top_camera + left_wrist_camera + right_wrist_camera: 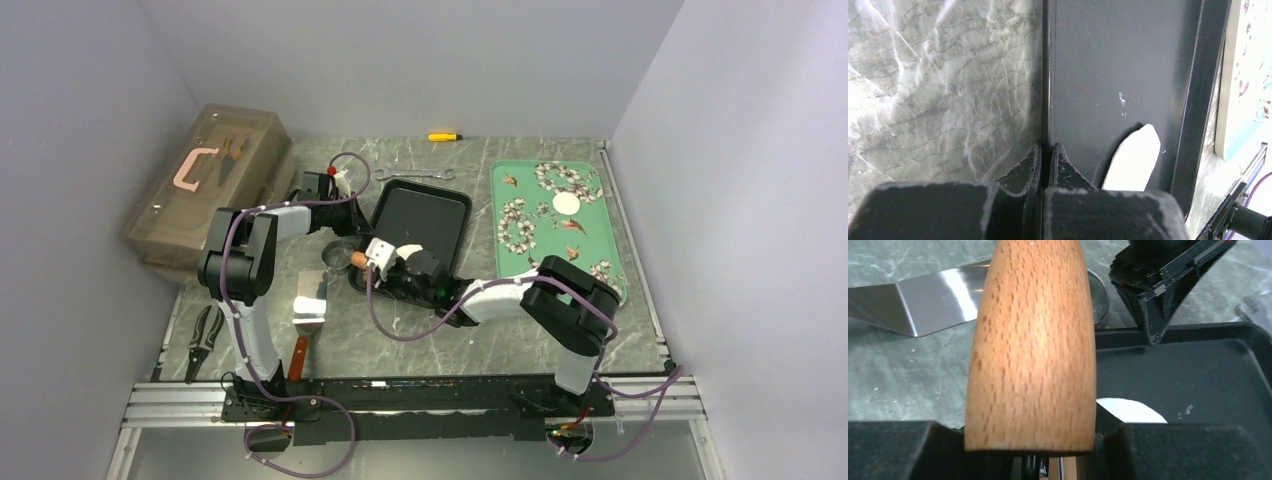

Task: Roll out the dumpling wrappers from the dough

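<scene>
From above, one of the dumpling wrappers (566, 204) lies on the green tray (545, 250), well apart from the black tray (425, 210). At the left wrist, the left gripper (1046, 165) is clamped on the black tray's rim, the dough (1133, 160) lying just inside. At the right wrist, the right gripper (1043, 450) clasps the wooden roller (1033, 340) over the dough.

- At the far left of the tabletop (450, 355) we see a translucent brown toolbox (215, 180) with a pink handle.
- A yellow screwdriver (445, 137) lies by the far edge.
- We find a wrench (415, 175) just beyond a black tray (425, 210).
- To its right sits a green floral tray (497, 225).
- Near left we see pliers (205, 340), with a metal scraper (310, 298) beside them.
</scene>
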Controlling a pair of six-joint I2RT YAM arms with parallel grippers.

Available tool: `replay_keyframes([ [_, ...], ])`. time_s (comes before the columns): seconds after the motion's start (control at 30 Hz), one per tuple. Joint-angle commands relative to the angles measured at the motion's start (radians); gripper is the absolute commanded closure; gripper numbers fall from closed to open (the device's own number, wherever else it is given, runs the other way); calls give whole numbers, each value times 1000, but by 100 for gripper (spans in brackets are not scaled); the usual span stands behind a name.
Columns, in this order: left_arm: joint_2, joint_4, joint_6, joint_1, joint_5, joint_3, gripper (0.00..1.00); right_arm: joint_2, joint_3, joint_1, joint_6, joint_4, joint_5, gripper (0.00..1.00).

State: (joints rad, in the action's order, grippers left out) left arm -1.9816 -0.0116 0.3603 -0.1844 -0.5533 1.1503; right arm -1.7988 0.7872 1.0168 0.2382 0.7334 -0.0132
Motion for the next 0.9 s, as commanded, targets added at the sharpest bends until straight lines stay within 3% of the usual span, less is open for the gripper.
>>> replay_keyframes([
  [0.0,-53,-55,-12,3,66,-16,100,54,73,-88,-133,-264,-126,100],
  [0.33,-52,-57,-14,3,68,-15,100,86,159,-281,-439,-84,-318,100],
  [0.63,-48,-58,-14,3,68,-16,100,-122,185,-394,-671,-65,-415,100],
  [0.73,-48,-60,-14,3,67,-14,100,-156,162,-405,-640,-86,-333,100],
  [0.87,-46,-59,-14,3,67,-15,100,-136,91,-403,-413,-154,-47,100],
])
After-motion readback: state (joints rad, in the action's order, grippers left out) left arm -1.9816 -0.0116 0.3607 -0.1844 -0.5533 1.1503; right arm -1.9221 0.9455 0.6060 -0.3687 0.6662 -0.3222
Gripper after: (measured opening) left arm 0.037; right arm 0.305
